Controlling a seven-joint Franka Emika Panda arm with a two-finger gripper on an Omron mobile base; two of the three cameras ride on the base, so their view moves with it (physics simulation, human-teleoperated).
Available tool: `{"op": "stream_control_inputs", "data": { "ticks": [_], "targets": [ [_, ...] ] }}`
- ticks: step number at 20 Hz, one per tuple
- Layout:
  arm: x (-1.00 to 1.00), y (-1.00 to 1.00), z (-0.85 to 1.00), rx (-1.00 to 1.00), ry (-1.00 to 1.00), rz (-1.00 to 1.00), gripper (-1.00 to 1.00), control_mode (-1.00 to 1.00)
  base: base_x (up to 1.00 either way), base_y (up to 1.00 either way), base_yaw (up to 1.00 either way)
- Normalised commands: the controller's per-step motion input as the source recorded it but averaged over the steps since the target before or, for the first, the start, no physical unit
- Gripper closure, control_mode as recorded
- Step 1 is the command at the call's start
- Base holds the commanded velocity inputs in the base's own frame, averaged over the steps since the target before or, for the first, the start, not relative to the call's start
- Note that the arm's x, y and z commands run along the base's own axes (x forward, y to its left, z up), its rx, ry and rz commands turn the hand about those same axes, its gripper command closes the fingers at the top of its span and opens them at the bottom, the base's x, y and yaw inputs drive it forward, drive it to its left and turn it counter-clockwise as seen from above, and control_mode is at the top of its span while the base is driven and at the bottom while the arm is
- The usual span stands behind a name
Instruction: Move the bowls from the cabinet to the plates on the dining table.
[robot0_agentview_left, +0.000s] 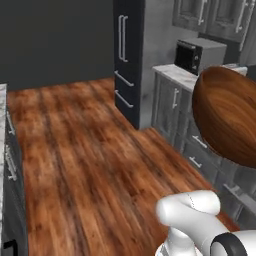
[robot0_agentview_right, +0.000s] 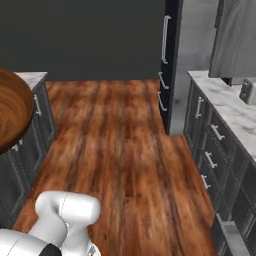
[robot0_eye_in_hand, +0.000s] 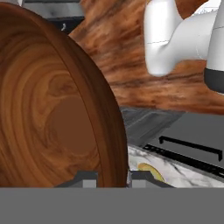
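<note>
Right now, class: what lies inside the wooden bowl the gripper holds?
Nothing: the wooden bowl shows bare ringed grain inside. Its wall hides much of the marble top behind it.

Wooden bowl (robot0_agentview_right: 12, 112) at left edge, high above plank floor (robot0_agentview_right: 120, 150), beside dark drawers (robot0_agentview_right: 212, 150).

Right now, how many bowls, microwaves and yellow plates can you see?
Wooden bowl, held by the gripper: 1
Microwave on the counter: 1
Yellow plate, just an edge peeking out beside the bowl: 1
Total: 3
</note>
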Motion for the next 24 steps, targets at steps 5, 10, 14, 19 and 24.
{"op": "stream_control_inputs", "data": {
  "ticks": [5, 10, 14, 19, 24],
  "targets": [
    [0.0, 0.0, 0.0, 0.0, 0.0, 0.0, 1.0, 1.0, 0.0, 0.0, 0.5],
    [0.0, 0.0, 0.0, 0.0, 0.0, 0.0, 1.0, 1.0, 0.0, 0.0, 0.5],
    [0.0, 0.0, 0.0, 0.0, 0.0, 0.0, 1.0, 1.0, 0.0, 0.0, 0.5],
    [0.0, 0.0, 0.0, 0.0, 0.0, 0.0, 1.0, 1.0, 0.06, 0.0, 0.49],
    [0.0, 0.0, 0.0, 0.0, 0.0, 0.0, 1.0, 1.0, 0.99, 0.09, 0.16]
  ]
}}
